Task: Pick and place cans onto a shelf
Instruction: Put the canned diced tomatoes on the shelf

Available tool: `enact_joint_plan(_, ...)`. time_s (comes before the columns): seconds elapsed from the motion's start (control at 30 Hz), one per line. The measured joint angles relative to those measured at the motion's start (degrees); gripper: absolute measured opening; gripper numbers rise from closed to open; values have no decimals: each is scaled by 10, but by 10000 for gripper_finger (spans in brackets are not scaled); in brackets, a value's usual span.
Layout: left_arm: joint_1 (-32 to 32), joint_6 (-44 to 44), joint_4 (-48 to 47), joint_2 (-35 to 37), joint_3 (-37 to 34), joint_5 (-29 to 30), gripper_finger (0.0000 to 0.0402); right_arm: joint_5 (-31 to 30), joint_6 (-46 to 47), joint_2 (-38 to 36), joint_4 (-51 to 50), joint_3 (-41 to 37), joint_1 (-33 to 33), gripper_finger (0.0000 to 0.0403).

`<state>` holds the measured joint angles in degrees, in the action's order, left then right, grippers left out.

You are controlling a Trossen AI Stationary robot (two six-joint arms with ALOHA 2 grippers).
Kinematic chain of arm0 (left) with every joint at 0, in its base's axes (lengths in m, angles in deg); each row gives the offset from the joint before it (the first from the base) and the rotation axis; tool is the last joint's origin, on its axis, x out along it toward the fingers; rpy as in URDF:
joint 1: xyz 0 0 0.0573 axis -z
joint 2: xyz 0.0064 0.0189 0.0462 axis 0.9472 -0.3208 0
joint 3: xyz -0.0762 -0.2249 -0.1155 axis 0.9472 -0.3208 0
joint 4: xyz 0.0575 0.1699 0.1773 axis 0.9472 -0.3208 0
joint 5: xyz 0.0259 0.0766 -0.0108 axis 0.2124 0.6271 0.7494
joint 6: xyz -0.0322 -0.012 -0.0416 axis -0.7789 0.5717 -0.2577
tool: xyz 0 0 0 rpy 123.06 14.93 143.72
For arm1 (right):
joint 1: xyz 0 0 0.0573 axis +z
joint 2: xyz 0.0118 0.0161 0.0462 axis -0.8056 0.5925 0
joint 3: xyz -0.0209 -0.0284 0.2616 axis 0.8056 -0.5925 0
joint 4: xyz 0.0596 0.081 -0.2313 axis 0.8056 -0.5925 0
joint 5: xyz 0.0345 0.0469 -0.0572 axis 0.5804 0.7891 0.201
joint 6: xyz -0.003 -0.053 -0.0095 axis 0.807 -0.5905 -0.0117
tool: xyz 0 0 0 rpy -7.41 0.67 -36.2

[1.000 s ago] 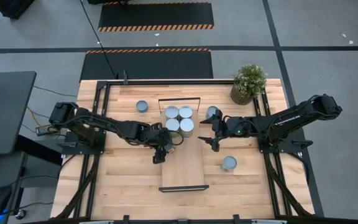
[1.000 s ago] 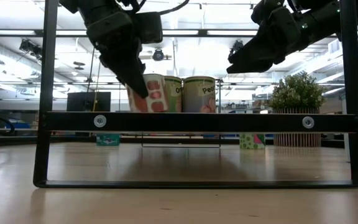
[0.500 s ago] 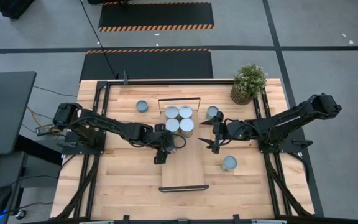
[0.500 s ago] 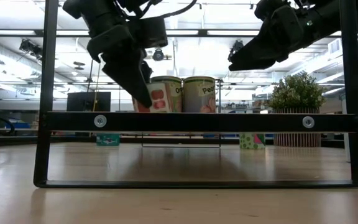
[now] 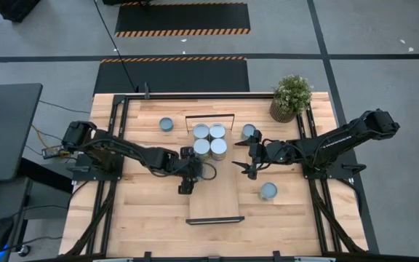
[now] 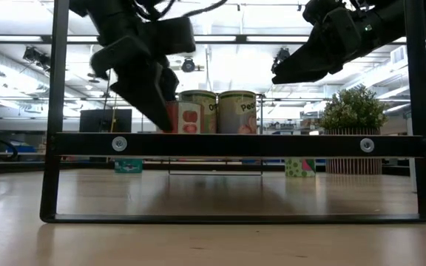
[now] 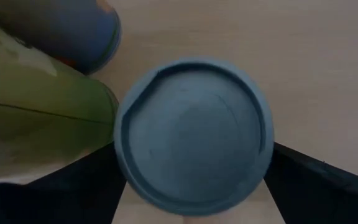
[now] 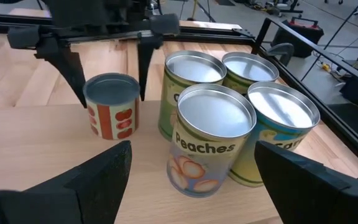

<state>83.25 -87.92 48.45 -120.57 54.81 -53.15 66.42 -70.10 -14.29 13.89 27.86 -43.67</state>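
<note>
Four tall cans (image 8: 229, 99) stand close together at the far end of the shelf (image 5: 213, 200), a long light-wood board with black end frames. A shorter can (image 8: 110, 107) with red tomatoes on its label stands upright on the board beside them. My left gripper (image 8: 110, 87) is open, one finger on each side of that can's top (image 7: 194, 134). It comes slanting down from the table's left. My right gripper (image 5: 247, 164) hovers open at the shelf's right edge, facing the cans and holding nothing.
Loose cans (image 5: 249, 132) stand on the table at the far left (image 5: 166, 124), right of the shelf and near right (image 5: 268, 191). A potted plant (image 5: 291, 97) stands at the far right corner. The near half of the shelf board (image 5: 213, 211) is bare.
My left gripper has rolled a little. In the low view the red-labelled can has sunk a little and now shows beside the fingers, standing upright on the shelf.
</note>
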Motion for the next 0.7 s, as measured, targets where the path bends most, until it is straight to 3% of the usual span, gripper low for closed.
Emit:
enact_joint_plan(0.4, 85, 43, -9, 0, 0, 178, 347, 0, 0, 0, 0, 0, 0, 348)
enact_joint_plan(0.7, 95, 36, -7, 0, 0, 200, 347, 0, 4, 0, 0, 0, 0, 348)
